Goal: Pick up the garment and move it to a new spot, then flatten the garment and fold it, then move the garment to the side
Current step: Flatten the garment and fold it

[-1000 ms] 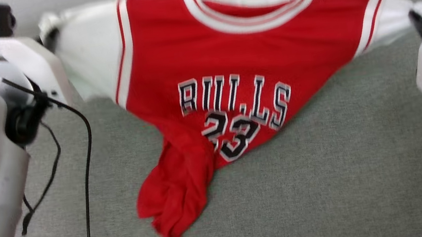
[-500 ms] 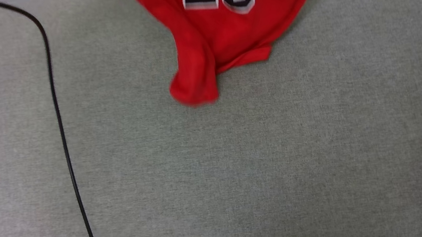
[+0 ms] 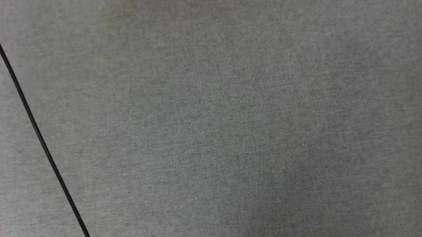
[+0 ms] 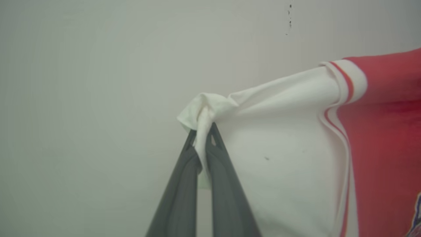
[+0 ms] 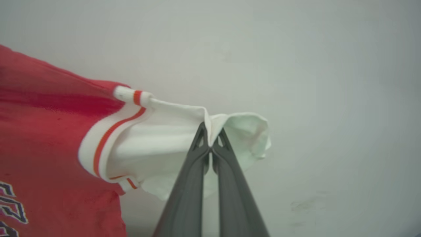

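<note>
- Red body cloth and white sleeves: the garment (image 4: 283,138) hangs in the air in front of a pale wall (image 4: 98,82), held by the tips of both sleeves.
- Its long axis runs sleeve to sleeve. In the left wrist view it stretches off to the right, in the right wrist view (image 5: 49,115) off to the left, with the upper edge pulled fairly taut.
- The red body drops below that line (a bit of black-and-white lettering shows at the lower edge of each wrist view).
- Left gripper (image 4: 202,131): jaws pressed together, pinching a bunched knot of white sleeve cloth at their very tips. The fingers point toward the wall.
- Right gripper (image 5: 211,131): jaws likewise pinching the other sleeve's edge, and loose cuff cloth spills to the right of the tips.
- In the head view there is grey woven cloth (image 3: 238,131), with a thin black cable (image 3: 41,141) crossing its left part from top to bottom.
</note>
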{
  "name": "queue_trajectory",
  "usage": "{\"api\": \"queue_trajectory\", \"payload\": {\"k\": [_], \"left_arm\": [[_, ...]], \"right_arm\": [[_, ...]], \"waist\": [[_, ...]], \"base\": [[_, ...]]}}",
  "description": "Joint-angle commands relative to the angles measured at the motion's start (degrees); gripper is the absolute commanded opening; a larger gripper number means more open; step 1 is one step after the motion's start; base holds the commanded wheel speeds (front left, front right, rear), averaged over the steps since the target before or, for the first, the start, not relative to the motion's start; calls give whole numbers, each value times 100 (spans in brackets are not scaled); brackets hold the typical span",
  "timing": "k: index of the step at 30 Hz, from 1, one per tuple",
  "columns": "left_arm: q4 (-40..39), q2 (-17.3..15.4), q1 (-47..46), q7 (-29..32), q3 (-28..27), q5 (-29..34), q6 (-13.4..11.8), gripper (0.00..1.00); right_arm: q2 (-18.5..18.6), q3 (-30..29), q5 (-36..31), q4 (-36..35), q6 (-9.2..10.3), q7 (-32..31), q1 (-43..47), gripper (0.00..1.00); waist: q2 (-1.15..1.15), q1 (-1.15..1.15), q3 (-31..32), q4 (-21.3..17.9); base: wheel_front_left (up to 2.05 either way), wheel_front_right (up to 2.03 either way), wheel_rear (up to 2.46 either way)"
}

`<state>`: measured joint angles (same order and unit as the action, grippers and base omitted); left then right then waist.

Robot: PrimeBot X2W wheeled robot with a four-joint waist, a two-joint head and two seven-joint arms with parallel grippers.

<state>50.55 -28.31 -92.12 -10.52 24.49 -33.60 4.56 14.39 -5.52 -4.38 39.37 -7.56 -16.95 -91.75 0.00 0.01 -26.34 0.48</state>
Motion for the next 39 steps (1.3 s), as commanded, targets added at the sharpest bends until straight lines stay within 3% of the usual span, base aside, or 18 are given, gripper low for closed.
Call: {"api": "queue_trajectory", "payload": {"k": [1,9,19,28,35,39], "left_arm": [[113,-102,-32,-39,-55,-46,14,0],[563,-55,72,-234,-112,-273,168,0],[1183,387,980,-350,-135,-848,283,0],[737,744,2744,-449,71,-1410,288,0],[-9,812,4430,-476,-93,-1299,289,0],[-539,864,5394,-472,-385,-1076,156,0]], "right_arm": [[6,-30,-59,86,14,37,-62,0],[-194,7,-19,422,14,291,-1,0],[-571,115,371,663,13,691,1059,0],[-535,349,1050,498,12,1000,2946,0],[-435,298,1555,-55,11,1167,4786,0],[-476,138,1725,-582,12,1146,5848,0]], "waist": [[0,-1,-184,-42],[0,-1,-711,-74],[0,-1,-695,-34],[0,-1,-94,147],[0,-1,565,275],[0,-1,953,313]], "base": [[0,0,0],[0,0,0],[0,0,0],[0,0,0],[0,0,0],[0,0,0]]}}
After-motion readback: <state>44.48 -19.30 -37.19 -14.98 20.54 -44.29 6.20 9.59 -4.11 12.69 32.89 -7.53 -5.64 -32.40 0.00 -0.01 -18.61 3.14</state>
